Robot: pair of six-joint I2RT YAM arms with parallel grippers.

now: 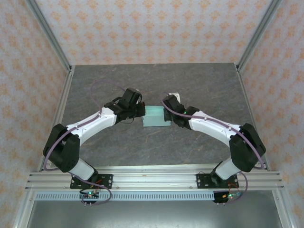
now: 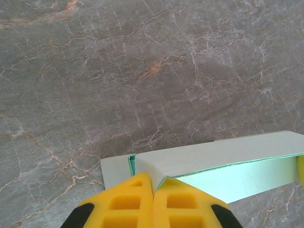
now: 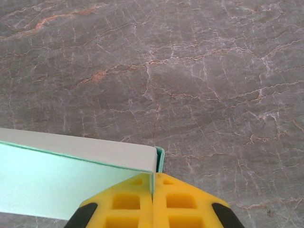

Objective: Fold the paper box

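Paper box [image 1: 156,117] pinched by left gripper [image 2: 153,184], right gripper [image 3: 153,179]

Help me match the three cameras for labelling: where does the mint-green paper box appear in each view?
Top external: the paper box lies mid-table, between the left gripper and the right gripper.
Left wrist: the paper box sits lower right, from the left gripper to the picture's right edge.
Right wrist: the paper box sits lower left, from the picture's left edge to the right gripper.
Shared landmark: the grey veined table.
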